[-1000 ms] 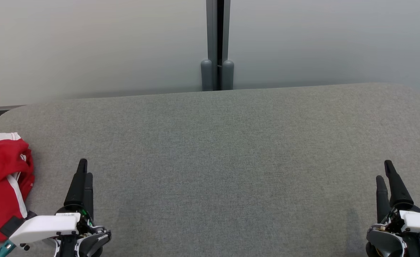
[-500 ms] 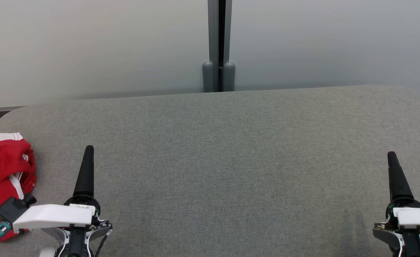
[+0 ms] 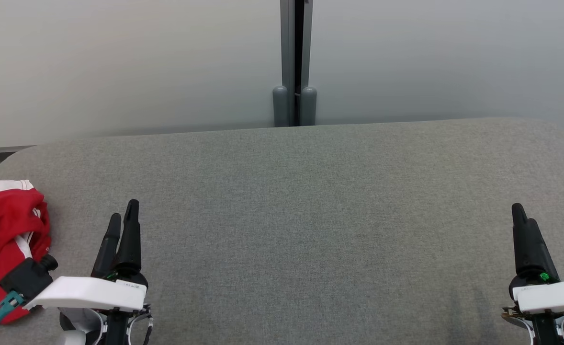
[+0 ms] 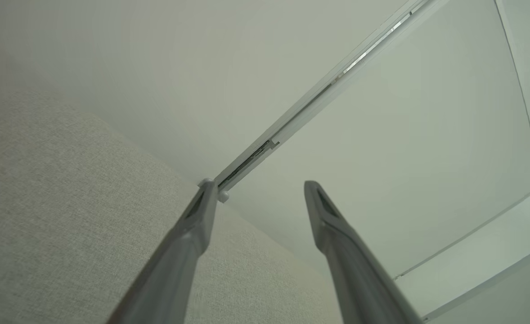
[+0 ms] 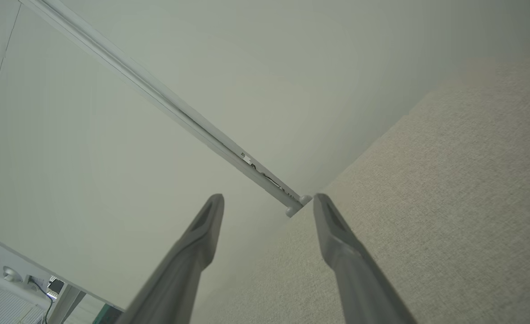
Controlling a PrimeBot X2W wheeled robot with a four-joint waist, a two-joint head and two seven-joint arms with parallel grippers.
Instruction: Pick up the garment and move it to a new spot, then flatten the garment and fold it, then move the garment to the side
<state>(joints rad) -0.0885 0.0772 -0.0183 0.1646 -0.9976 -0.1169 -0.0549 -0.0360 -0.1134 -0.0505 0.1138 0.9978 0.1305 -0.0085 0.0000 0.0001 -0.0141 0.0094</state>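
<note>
Crumpled red garment (image 3: 4,230) lay at grey table's (image 3: 310,201) left edge.
Left gripper (image 3: 123,213) stood just right of it; right gripper (image 3: 521,215) well apart, near right edge.

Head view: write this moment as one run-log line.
garment: crumpled, left edge of table | left gripper: open, empty | right gripper: open, empty

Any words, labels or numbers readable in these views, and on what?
Nothing can be read.
Tiny dark marking on the left wrist cover, behind the left claw: too small to read.
Similar marking on the right wrist cover, behind the right claw: too small to read.
Faint pale marks on the red garment: blurred.
</note>
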